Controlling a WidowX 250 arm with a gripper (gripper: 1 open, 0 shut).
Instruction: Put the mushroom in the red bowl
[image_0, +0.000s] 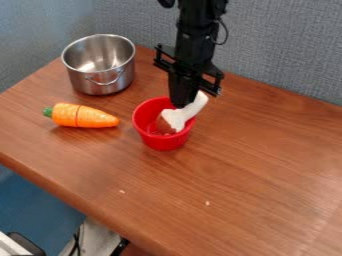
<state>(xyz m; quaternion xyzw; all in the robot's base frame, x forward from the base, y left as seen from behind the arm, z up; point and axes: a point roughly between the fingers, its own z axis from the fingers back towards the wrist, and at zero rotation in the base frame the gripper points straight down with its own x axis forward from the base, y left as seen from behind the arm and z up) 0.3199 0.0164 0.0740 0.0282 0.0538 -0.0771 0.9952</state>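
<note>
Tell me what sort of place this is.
Probably a lab tabletop set up for robot practice: a wooden table against a grey fabric wall, with toy food and play kitchenware, a plastic carrot, steel pot and red bowl.

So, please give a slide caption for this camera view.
Gripper holds the mushroom cap-down in the red bowl.

We take this for a lab setup: a wooden desk (254, 180) against grey-blue padded wall (54, 25), toy food, robot arm (201, 30).
</note>
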